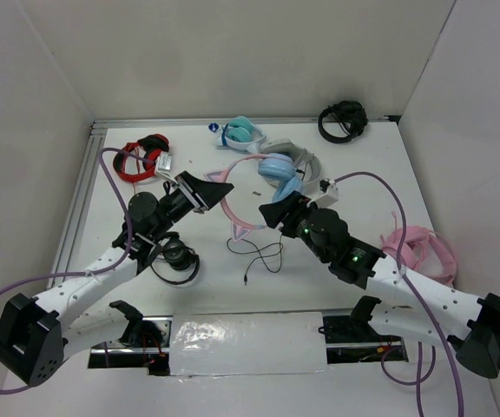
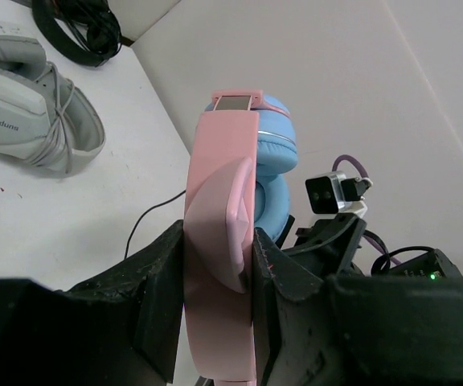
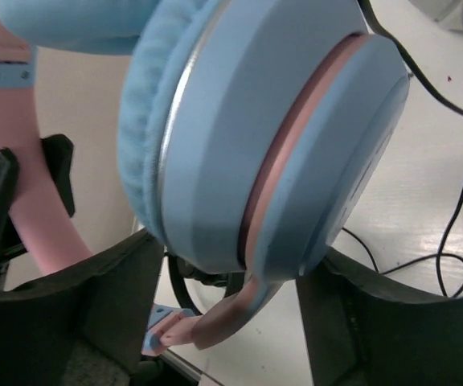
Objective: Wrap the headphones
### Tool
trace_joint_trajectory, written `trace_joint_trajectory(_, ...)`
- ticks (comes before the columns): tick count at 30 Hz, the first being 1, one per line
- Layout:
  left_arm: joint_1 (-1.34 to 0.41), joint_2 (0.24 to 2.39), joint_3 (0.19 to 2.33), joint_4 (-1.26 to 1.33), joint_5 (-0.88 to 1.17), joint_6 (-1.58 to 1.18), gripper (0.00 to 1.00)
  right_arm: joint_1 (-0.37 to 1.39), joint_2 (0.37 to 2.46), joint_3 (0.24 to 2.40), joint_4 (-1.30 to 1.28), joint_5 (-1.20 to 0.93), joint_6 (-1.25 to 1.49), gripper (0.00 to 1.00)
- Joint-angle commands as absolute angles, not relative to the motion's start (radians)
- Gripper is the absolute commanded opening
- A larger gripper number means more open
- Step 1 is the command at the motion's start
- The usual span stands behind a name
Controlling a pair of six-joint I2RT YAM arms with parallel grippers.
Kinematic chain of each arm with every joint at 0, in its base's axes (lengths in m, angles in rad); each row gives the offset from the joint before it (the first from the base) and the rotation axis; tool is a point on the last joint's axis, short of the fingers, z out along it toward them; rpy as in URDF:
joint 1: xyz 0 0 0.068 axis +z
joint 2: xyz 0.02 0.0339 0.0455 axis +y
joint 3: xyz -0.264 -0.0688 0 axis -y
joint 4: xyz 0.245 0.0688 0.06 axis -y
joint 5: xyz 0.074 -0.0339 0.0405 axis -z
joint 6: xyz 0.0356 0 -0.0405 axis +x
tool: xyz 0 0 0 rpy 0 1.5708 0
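- Your left tool (image 2: pixel 219 273) is clamping the pink cat-eared headband (image 2: pixel 219 177) of the blue-cupped over-ear headphones (image 1: pixel 272 174), above the white counter's (image 1: pixel 363 165) middle.
- Your right tool (image 3: pixel 231 277) is straddling one blue ear cup (image 3: pixel 280 137); I cannot tell whether it is gripping.

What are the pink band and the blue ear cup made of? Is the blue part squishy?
The pink headband looks like smooth matte plastic, evenly coloured with no weave. The blue ear cup seems to be hard plastic, with crisp edges and a soft sheen. Its cushion looks rounded and padded, so probably squishy.
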State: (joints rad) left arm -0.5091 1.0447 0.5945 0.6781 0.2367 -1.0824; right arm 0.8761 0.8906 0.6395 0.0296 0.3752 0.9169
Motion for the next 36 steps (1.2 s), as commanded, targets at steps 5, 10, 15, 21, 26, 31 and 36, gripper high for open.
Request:
trace_joint_trajectory(5, -0.543, 1.052, 0.617, 0.879, 0.305, -1.138, 0.0, 0.873, 0.9, 0.675, 0.101, 0.34, 0.951, 0.55)
trace_joint_trajectory(10, -0.542, 1.046, 0.618, 0.859, 0.336, -1.106, 0.0, 0.871, 0.838, 0.64, 0.114, 0.411, 0.966, 0.15)
trace_joint_trajectory(15, -0.543, 1.043, 0.653, 0.738, 0.432, -0.99, 0.15, 0.871, 0.79, 0.692, 0.017, 0.515, 0.919, 0.0)
trace_joint_trajectory(21, -0.543, 1.046, 0.71, 0.528, 0.589, -0.818, 0.77, 0.87, 0.804, 0.814, -0.197, 0.658, 0.856, 0.0)
trace_joint_trajectory(26, -0.543, 1.016, 0.724, 0.433, 0.663, -0.713, 0.99, 0.871, 0.804, 0.859, -0.276, 0.722, 0.821, 0.0)
trace_joint_trajectory(31, -0.543, 0.95, 0.713, 0.338, 0.683, -0.641, 0.99, 0.864, 0.781, 0.88, -0.261, 0.709, 0.666, 0.0)
trace_joint_trajectory(36, -0.543, 0.873, 0.704, 0.212, 0.539, -0.582, 0.99, 0.851, 0.77, 0.894, -0.249, 0.584, 0.504, 0.0)
